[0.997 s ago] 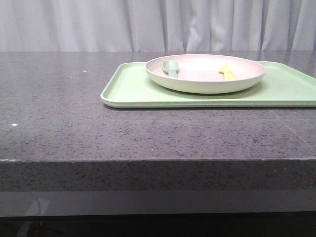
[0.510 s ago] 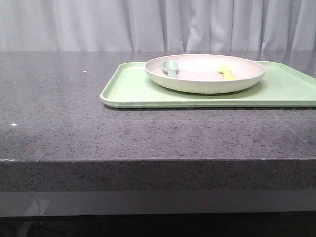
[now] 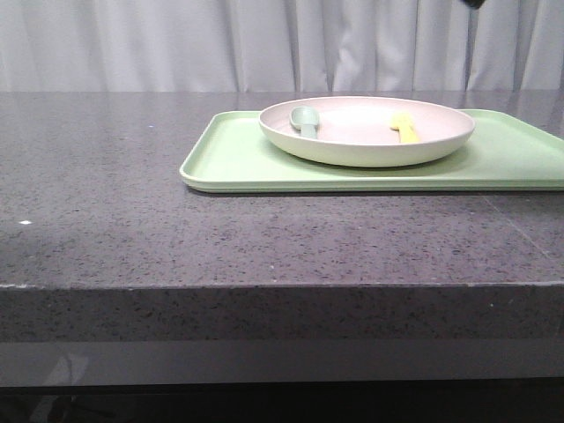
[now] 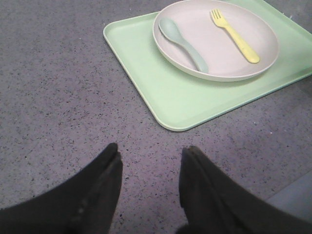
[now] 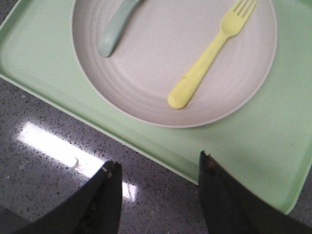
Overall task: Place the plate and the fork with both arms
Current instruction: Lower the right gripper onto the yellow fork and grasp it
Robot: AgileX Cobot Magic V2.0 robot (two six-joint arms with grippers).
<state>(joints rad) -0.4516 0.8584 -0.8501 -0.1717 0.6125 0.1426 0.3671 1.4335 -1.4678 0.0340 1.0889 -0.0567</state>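
Nothing looks done yet, to judge by how things lie. The plate (image 3: 367,130) sits on the green tray (image 3: 238,163), and the fork (image 5: 210,53) lies inside the plate beside a grey-green spoon (image 4: 184,44). The left gripper (image 4: 150,168) hangs over bare counter (image 3: 106,220) just off the tray's near corner, fingers spread and empty. The right gripper (image 5: 160,185) hovers above the tray's near edge, close to the plate, also spread and empty. Both pickups and placements remain
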